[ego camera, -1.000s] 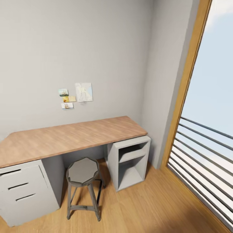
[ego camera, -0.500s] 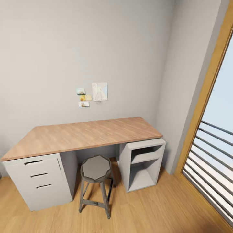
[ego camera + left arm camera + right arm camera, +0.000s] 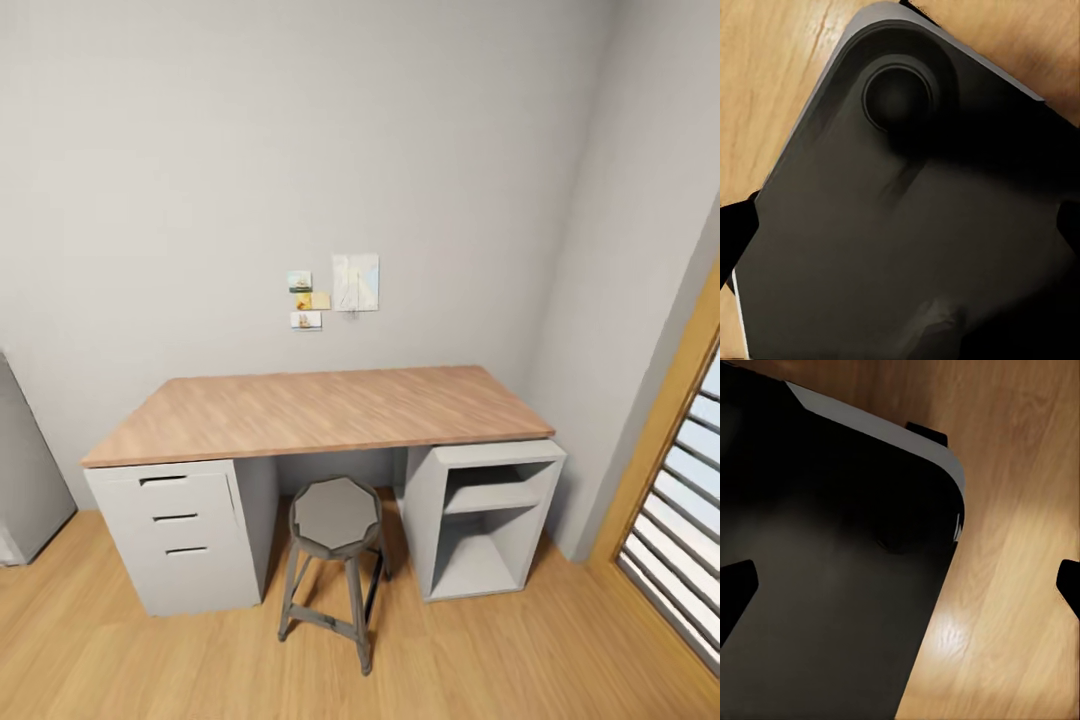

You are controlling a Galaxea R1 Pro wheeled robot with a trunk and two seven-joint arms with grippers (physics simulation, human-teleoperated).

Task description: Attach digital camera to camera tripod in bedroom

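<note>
The head view faces a wood-topped bench (image 3: 320, 412) set against a grey wall, with a grey drawer unit (image 3: 180, 530) under one end and an open grey shelf cabinet (image 3: 488, 520) under the other. A grey metal stool (image 3: 336, 545) stands on the light wood floor (image 3: 500, 660) between them, in front of the bench. A few small pictures (image 3: 335, 288) are pinned to the wall above. The wood-framed window (image 3: 678, 520) with its horizontal rails sits at the view's right edge, and a grey upright panel (image 3: 25, 470) shows at the left edge.

Compared with a second ago, the whole picture has shifted: the bench now sits near the centre and shows end to end, the window has slid almost out at the right, and the grey panel has come in at the left. This is the camera turning, not the furniture moving.

The digital camera and the camera tripod are not among what these pictures show, so their place cannot be told.

Both wrist views look down on the robot's dark base (image 3: 907, 225) over the wood floor. The right end effector (image 3: 900, 581) has its fingertips spread wide, at opposite edges of its view. The left end effector's opening I cannot tell.
</note>
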